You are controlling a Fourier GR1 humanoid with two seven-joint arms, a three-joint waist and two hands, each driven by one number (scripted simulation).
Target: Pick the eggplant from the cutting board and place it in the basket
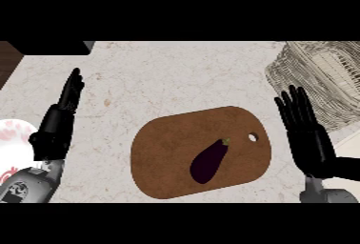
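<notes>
Head view: dark purple eggplant [209,162] lies on the brown oval wooden cutting board [169,157], untouched. My right hand [308,138] is released beside it; I should approach across its midsection, then carry to the wicker basket [320,71].

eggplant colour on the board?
Dark purple, almost black, with a small green stem: the eggplant on the brown cutting board. Head view shows it.
</notes>
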